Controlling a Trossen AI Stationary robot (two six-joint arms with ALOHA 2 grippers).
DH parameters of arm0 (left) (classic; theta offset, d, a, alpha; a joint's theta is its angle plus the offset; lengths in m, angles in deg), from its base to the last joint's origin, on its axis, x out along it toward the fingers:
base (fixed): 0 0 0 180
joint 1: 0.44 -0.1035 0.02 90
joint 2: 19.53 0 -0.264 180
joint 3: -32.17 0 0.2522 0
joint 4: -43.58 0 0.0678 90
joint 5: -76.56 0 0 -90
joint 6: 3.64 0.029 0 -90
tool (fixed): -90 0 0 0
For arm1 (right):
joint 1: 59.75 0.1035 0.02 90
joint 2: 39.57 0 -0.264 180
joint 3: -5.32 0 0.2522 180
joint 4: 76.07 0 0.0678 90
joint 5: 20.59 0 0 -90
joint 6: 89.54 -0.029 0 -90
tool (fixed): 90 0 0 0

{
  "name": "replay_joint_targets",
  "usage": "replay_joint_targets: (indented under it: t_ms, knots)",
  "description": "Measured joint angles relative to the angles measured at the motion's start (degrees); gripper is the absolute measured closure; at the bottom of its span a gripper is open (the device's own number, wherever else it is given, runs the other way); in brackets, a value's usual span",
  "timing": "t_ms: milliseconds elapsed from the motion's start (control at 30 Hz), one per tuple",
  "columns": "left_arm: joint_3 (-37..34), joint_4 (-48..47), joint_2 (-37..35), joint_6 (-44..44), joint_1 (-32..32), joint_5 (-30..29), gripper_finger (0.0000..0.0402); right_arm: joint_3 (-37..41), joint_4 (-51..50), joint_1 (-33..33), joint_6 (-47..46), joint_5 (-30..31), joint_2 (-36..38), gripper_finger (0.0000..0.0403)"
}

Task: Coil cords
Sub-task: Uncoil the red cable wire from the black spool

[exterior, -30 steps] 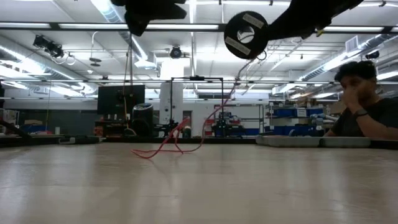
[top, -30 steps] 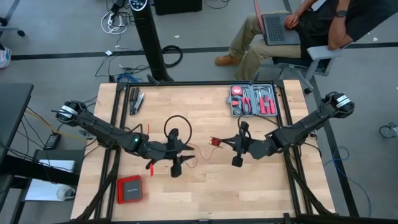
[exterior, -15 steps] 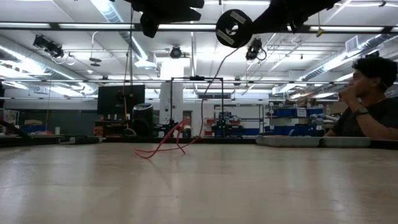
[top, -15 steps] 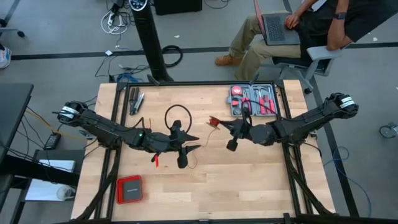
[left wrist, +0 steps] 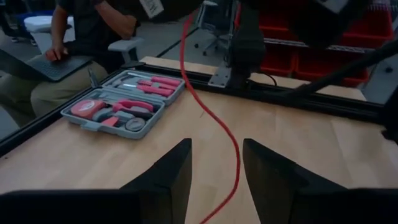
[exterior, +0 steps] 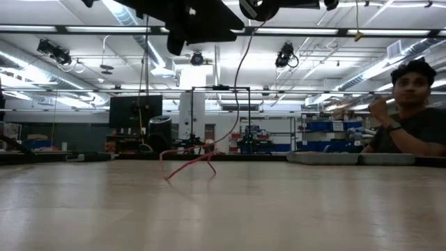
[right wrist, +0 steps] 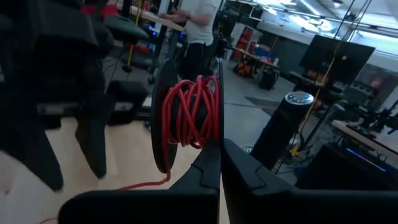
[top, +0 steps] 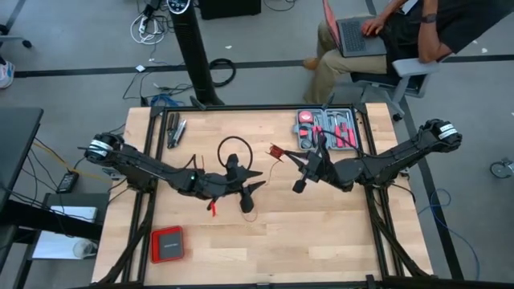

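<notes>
Right wrist view: the right gripper (right wrist: 219,163), fingers closed on a black spool (right wrist: 166,118), holds the wound red cord (right wrist: 191,112). Its loose tail (left wrist: 221,124) runs between the open fingers of the left gripper (top: 247,186). Thin, light and limp, it likely tangles; best pinched near the spool. A tool tray (top: 327,128) lies nearby.

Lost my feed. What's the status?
Left end effector open, cord running between its fingers. Right end effector shut on red cord coil. Loose tail on table. Nothing blocking.
</notes>
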Motion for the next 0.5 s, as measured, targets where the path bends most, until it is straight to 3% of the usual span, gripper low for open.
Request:
replay_joint_targets:
  t_ms: [500]
  knots:
    - [0.00,3.95,1.57,-3.76,-2.15,0.33,0.0254,0.00,0.51,0.00,0.86,0.32,-2.85,0.0403]
